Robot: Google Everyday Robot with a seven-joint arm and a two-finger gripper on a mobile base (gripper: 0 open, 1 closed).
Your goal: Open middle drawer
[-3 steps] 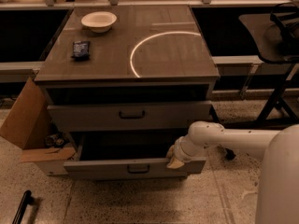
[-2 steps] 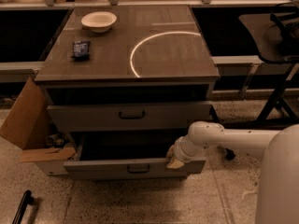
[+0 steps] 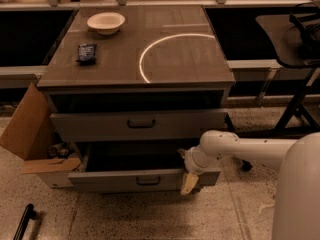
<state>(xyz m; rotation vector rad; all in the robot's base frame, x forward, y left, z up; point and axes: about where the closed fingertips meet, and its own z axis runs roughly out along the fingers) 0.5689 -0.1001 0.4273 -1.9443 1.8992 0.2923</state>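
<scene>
The grey cabinet (image 3: 135, 59) has stacked drawers. The middle drawer (image 3: 100, 126) is the wide grey front with a small dark pull handle (image 3: 141, 124) at its centre; it sits close to the cabinet face under a dark band. Below it the lowest drawer (image 3: 110, 181) is pulled out, its dark inside showing. My gripper (image 3: 190, 181) comes in from the right on the white arm (image 3: 240, 151). It is at the right end of that lowest drawer's front, below and to the right of the middle drawer's handle.
A white bowl (image 3: 105, 22) and a dark packet (image 3: 86, 52) lie on the cabinet top. An open cardboard box (image 3: 30, 129) leans at the cabinet's left. A black stand (image 3: 300, 99) is at the right. A black bar (image 3: 22, 221) lies on the floor at front left.
</scene>
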